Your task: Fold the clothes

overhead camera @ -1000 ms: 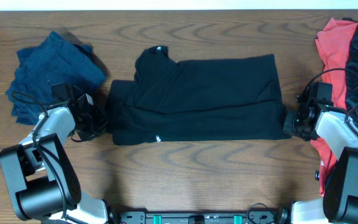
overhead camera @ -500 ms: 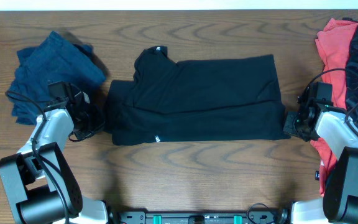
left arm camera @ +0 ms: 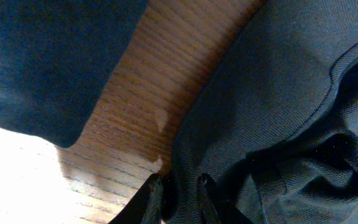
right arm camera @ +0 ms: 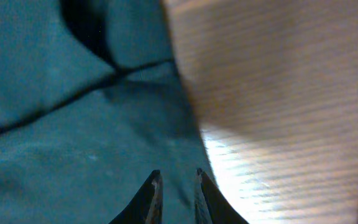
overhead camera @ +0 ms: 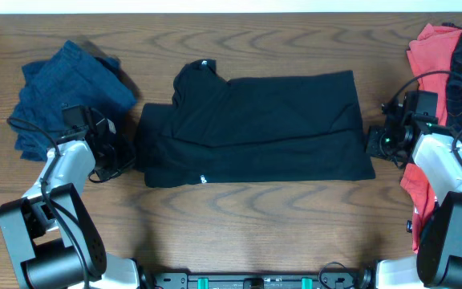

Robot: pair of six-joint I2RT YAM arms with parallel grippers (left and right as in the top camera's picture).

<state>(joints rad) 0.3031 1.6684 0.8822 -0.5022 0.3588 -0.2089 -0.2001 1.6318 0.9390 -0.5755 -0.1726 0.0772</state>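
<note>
Well, on the table [overhead camera: 255, 241] your black shirt [overhead camera: 255, 128] lies centred in a broad, partly folded band, with the navy garment [overhead camera: 62, 88] to its left and the red garment [overhead camera: 427, 56] far right. The left gripper [overhead camera: 125, 152] and right gripper [overhead camera: 373, 143] sit at its side edges, jaws barely parted. The right one pinches no cloth; you cannot tell whether the left one does. If you lift on an uneven bite, one edge may slip and skew the fold.

1. A dark shirt [right arm camera: 55, 143] fills the left and centre of the view; a seam runs diagonally across it.
2. The wooden table [right arm camera: 278, 74] takes up the right side, blurred, with a bright patch at lower right.
3. The right gripper [right arm camera: 178, 183] enters at the bottom edge, just inside the shirt's border.
4. Its fingers [right arm camera: 153, 196] stand slightly apart, leaving a narrow gap.
</note>
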